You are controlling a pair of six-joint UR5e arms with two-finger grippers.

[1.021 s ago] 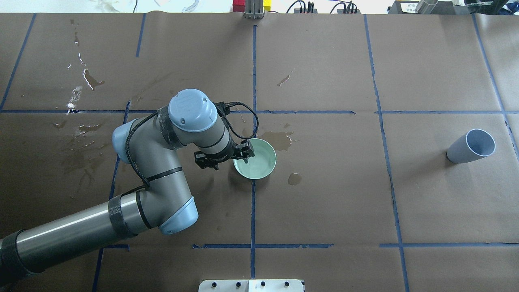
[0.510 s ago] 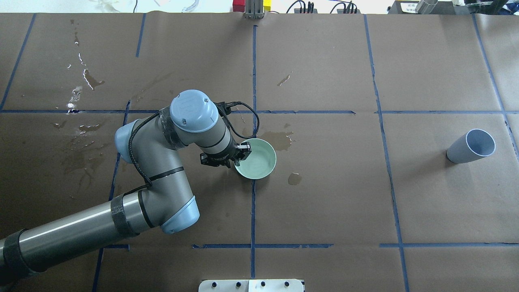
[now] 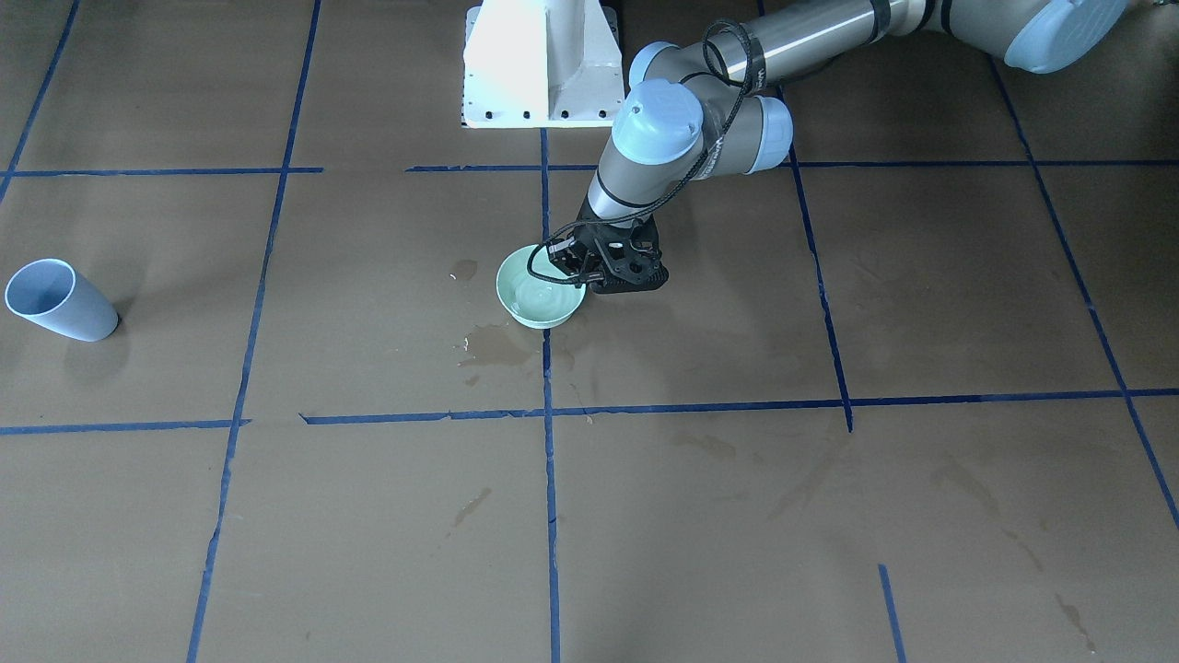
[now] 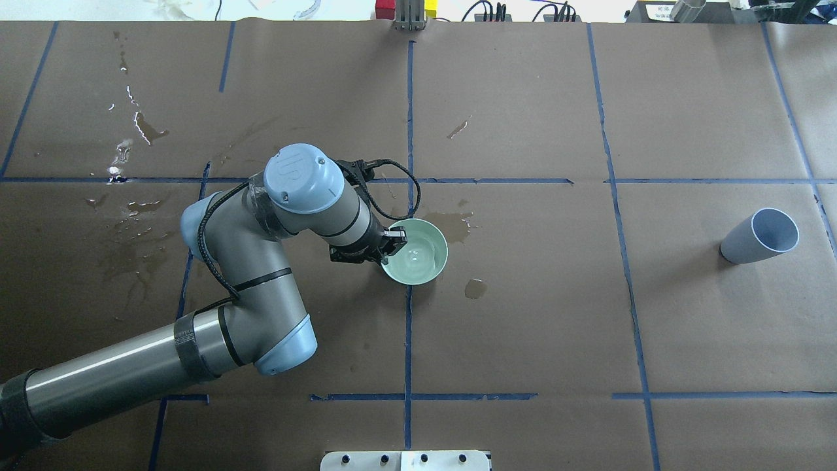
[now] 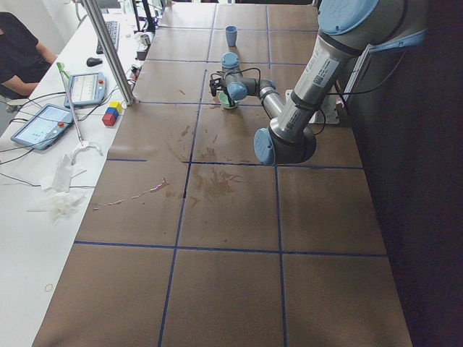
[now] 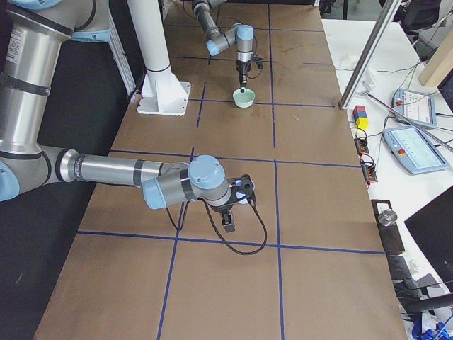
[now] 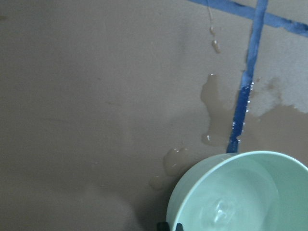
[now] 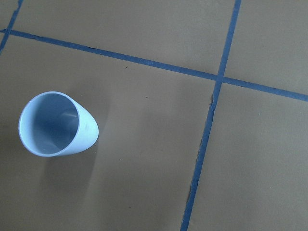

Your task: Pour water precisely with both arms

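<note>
The water (image 7: 226, 208) lies as a shallow, glinting pool in the bottom of the pale green bowl (image 4: 437, 269). The bowl is over a blue tape line (image 4: 408, 327) near the middle of the brown-papered table (image 4: 523, 340); I cannot tell whether it rests on the paper or is raised slightly. The left gripper (image 4: 391, 241) comes down on the bowl's rim at the side toward the robot's left, its fingers clenched on that rim. The left arm (image 4: 255, 275) folds back from the bowl toward the robot's left. A wet patch (image 4: 452, 225) darkens the paper just beside the bowl on its far side, and a smaller spot (image 4: 475, 288) lies near the bowl toward the robot's right. A pale blue cup (image 4: 762, 235) stands well apart from the bowl, far out on the robot's right. The right gripper (image 6: 230, 216) hangs high over the table, well apart from the bowl, at the end of the right arm (image 6: 113, 170). It shows only in the right side view, so I cannot tell how its fingers are set.
</note>
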